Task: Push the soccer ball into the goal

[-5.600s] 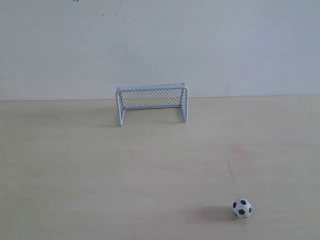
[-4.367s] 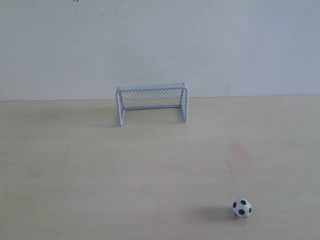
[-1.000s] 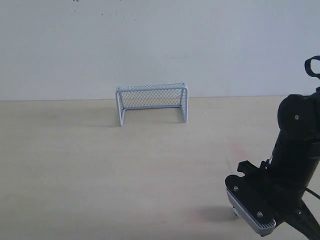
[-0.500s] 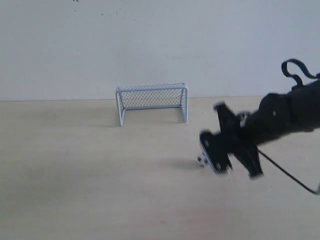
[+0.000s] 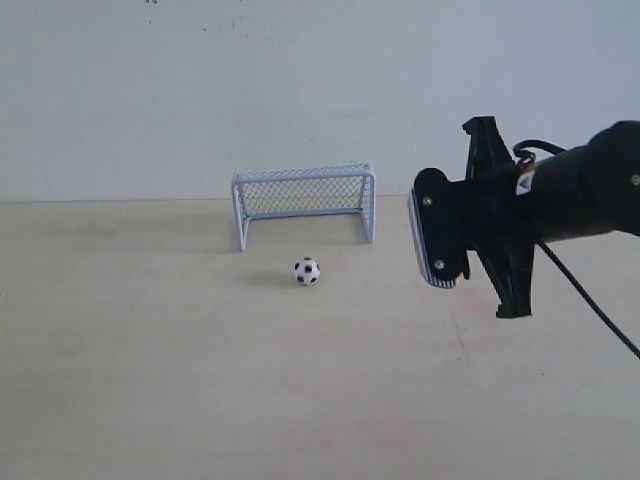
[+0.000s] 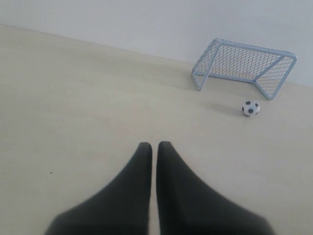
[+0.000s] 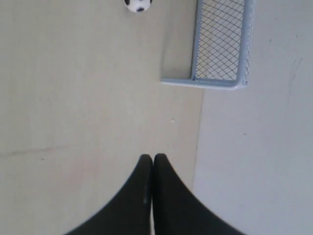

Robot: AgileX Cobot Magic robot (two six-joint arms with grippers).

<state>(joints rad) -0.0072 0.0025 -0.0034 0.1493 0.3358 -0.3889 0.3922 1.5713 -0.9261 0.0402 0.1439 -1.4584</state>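
Observation:
The soccer ball [image 5: 307, 271] rests on the table just in front of the goal [image 5: 305, 177], slightly left of its middle and outside the mouth. It also shows in the left wrist view [image 6: 251, 108] and at the edge of the right wrist view [image 7: 138, 4]. The goal [image 6: 254, 48] [image 7: 205, 82] stands against the back wall. My right gripper [image 5: 432, 240] hangs above the table to the right of the goal, shut and holding nothing [image 7: 152, 157], well apart from the ball. My left gripper [image 6: 153, 145] is shut and empty, far from the ball, and out of the exterior view.
A pale wooden table [image 5: 150, 350] runs back to a plain white wall [image 5: 300, 90]. The black right arm [image 5: 580, 195] with its cable reaches in from the right edge.
The right arm came in over the ball at the front right and swept back. The ball has rolled from there to just in front of the goal.

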